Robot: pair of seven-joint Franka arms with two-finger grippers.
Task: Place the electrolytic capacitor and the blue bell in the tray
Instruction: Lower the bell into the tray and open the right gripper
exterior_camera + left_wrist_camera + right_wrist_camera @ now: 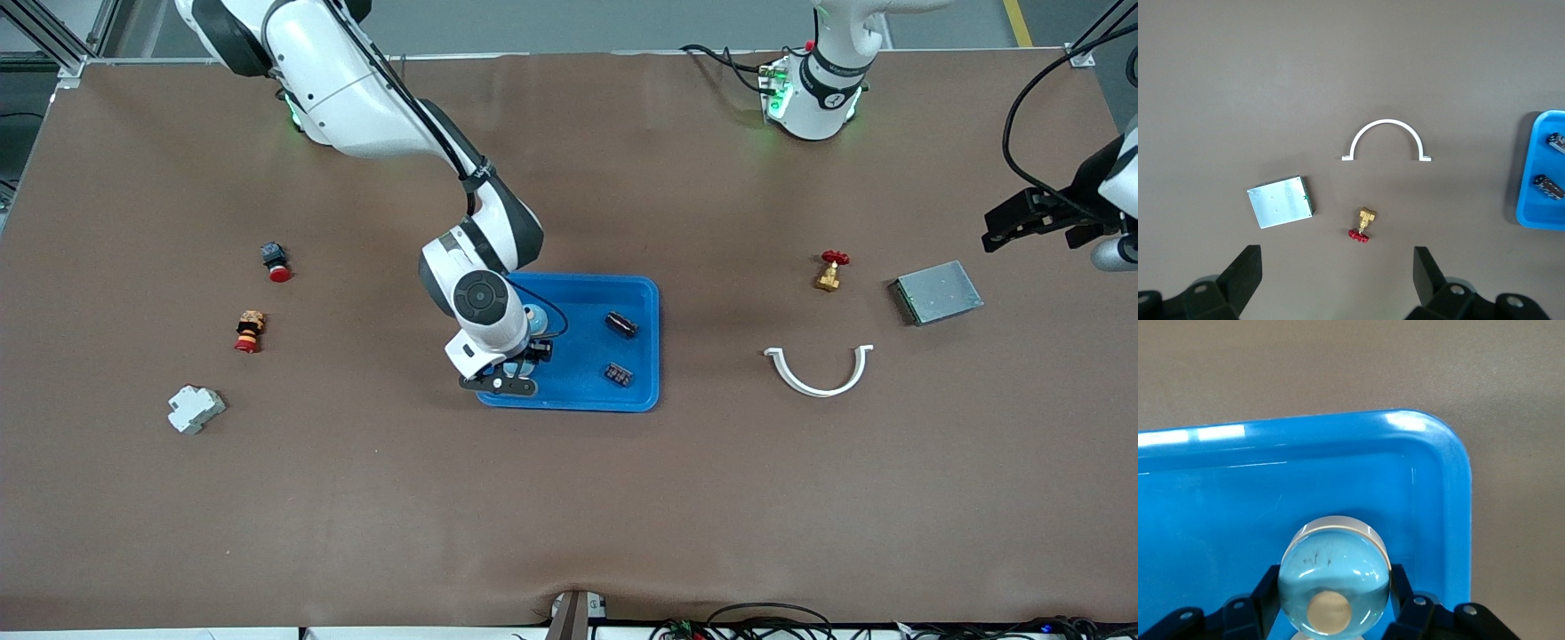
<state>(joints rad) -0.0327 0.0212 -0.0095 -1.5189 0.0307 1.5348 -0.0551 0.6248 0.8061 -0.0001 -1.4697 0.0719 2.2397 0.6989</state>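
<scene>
The bright-blue tray (642, 293) lies mid-table. My right gripper (516, 369) is down inside it, near the corner closest to the front camera at the right arm's end. It is shut on the blue bell (1335, 583), a pale blue dome with a tan knob; the black fingers (1401, 587) press on both its sides. In the front view the hand mostly hides the bell. Two dark capacitors (621, 324) (619, 374) lie in the tray toward the left arm's end. My left gripper (1031, 218) is open and empty over the table at the left arm's end, its fingertips (1248, 263) wide apart.
A grey metal box (936, 292), a brass valve with a red handle (830, 269) and a white curved clamp (820, 369) lie toward the left arm's end. A red push button (276, 262), a red-and-tan switch (249, 331) and a white breaker (196, 409) lie toward the right arm's end.
</scene>
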